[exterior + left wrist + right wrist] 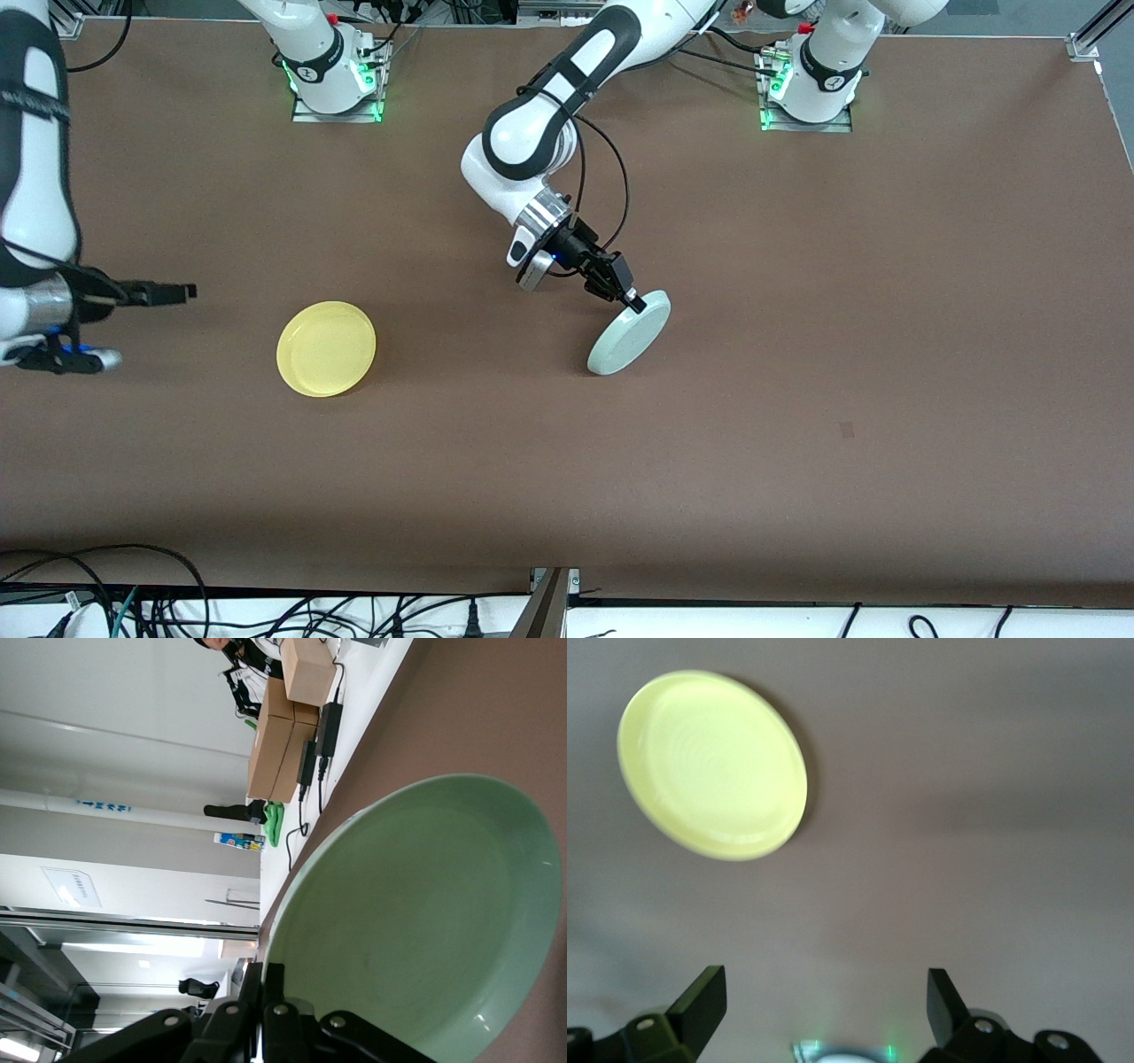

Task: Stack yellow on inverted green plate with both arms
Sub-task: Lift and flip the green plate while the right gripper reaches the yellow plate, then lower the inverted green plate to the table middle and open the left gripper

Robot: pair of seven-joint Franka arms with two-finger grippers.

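Note:
The pale green plate is tilted up on edge in the middle of the table, its lower rim on the brown table and its flat base toward the front camera. My left gripper is shut on its upper rim. In the left wrist view the plate's hollow side fills the lower right of the view, with the rim pinched at the left gripper. The yellow plate lies flat, right way up, toward the right arm's end. My right gripper is open and empty, above the table beside the yellow plate, which shows in the right wrist view ahead of the right gripper.
The arms' bases stand along the table edge farthest from the front camera. Cables lie past the table's nearest edge. A small dark mark is on the table. Cardboard boxes stand off the table.

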